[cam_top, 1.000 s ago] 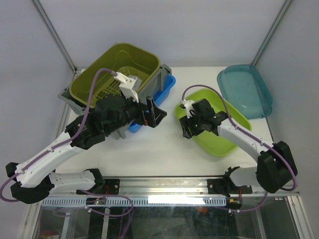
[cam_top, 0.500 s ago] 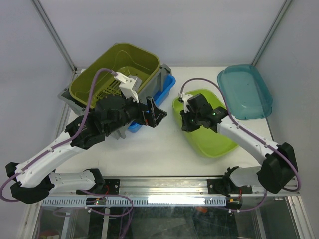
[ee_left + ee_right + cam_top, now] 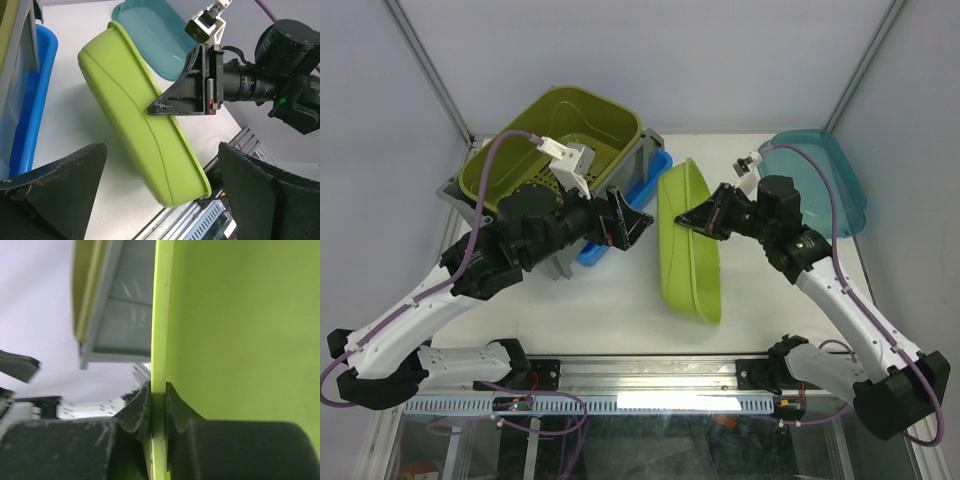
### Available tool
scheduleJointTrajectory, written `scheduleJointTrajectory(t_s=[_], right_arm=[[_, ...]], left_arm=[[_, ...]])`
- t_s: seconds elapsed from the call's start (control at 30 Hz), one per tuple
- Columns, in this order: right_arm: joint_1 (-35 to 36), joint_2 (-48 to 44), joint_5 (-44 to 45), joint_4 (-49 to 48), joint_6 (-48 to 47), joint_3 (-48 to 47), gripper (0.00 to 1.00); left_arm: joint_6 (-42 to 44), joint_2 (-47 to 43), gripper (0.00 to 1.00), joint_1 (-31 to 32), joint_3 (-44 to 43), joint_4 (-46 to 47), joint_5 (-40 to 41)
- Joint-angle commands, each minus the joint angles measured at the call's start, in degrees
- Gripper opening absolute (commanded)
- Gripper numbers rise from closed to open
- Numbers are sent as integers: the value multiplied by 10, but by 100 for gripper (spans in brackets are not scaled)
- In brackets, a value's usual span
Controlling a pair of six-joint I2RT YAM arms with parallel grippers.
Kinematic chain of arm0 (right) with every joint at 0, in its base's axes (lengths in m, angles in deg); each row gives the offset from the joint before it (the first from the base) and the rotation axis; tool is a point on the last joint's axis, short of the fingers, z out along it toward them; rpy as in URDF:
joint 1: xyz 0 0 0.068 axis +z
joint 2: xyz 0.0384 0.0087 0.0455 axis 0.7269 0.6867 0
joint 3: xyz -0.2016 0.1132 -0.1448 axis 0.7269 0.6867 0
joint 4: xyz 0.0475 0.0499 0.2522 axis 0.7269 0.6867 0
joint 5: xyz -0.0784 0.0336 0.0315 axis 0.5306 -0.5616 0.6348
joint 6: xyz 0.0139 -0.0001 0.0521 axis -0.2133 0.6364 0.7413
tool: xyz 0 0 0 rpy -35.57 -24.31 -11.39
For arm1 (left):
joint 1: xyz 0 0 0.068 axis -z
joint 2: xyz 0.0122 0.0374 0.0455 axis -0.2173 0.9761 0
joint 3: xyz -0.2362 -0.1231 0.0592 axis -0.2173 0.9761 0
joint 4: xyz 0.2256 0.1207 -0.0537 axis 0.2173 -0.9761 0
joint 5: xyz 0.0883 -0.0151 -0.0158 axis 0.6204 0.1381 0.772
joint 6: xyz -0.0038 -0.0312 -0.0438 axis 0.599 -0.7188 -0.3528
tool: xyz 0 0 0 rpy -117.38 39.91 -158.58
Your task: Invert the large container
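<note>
A grey crate stands at the back left with an olive-green slotted basket in it; its grey wall also shows in the right wrist view. My right gripper is shut on the rim of the large container, a lime-green tub. That tub is tipped up on its long edge, its underside toward the left arm. My left gripper hangs wide open beside the crate, facing the tub, with nothing between its fingers.
A blue tub sits under the crate's right end. A teal tub lies at the back right, behind the right arm. A metal rail runs along the near table edge.
My right gripper closed on the lime-green tub's rim, then lifted it and swung it from flat on the table up onto its edge. The left arm shifted only slightly.
</note>
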Motion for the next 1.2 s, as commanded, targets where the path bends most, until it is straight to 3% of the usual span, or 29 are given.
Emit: scheduleJointTrajectory(t_s=[0.0, 0.2, 0.3, 0.6, 0.67, 0.73, 0.77, 0.8, 0.83, 0.93, 1.17], right_arm=[[-50, -43, -95, -244, 220, 57, 0], [-104, -28, -120, -553, 461, 195, 0], [-123, -17, -123, -625, 511, 233, 0], [-248, -66, -200, -623, 528, 331, 0], [-290, -80, -237, -585, 506, 344, 0], [-318, -98, -273, -508, 445, 342, 13], [-331, -105, -273, -455, 445, 336, 13], [-343, -111, -290, -394, 369, 327, 29], [-354, -117, -293, -331, 316, 313, 36], [-384, -124, -282, -154, 185, 273, 47], [-412, -96, -193, 54, -21, 221, 55]], left_arm=[[13, -14, 99, -1, -28, 26, -6], [11, -13, 99, -1, -29, 27, -9], [9, -11, 99, -1, -26, 27, -14], [13, 6, 99, -1, -27, 30, -24], [14, 11, 99, -1, -27, 31, -26], [15, 17, 99, -1, -27, 32, -29], [15, 19, 99, -1, -27, 32, -32], [15, 23, 99, -1, -28, 32, -35], [16, 25, 99, -1, -29, 33, -38], [16, 29, 99, -1, -29, 34, -42], [13, 39, 99, -1, -23, 40, -59]])
